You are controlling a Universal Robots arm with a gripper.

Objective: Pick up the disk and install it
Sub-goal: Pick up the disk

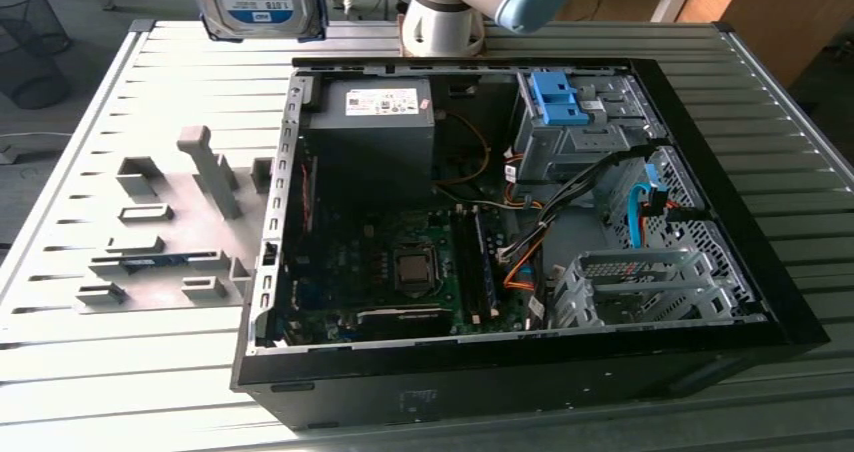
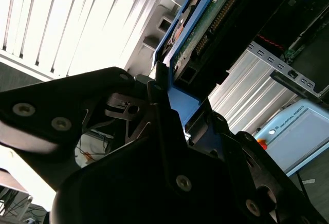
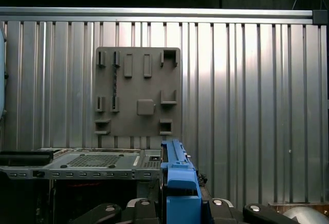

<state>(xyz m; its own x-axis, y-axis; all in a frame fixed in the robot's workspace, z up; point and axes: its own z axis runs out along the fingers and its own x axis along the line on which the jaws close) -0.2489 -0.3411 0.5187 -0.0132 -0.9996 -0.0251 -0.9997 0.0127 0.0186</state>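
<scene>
The disk (image 1: 254, 5) hung in the air beyond the far corner of the open case (image 1: 534, 392), towards the exterior view's left. It was well above the tabletop (image 1: 134, 392), with free room all round it. The end effector (image 3: 177, 208) was pinching it by its blue plastic bracket, with a black finger pressed to each side in the first wrist view. The disk was a flat silver-grey slab with a white-and-blue label. The second wrist view showed its green circuit board (image 2: 205, 26).

The case lay on its side with the lid off. Its black rim stood up around a boxy grey power supply (image 1: 371, 122) and a perforated metal cage (image 1: 641, 282). Just beside the case, on the exterior view's left, a matte grey fixture plate (image 1: 160, 237) sat on the ribbed aluminium slats.
</scene>
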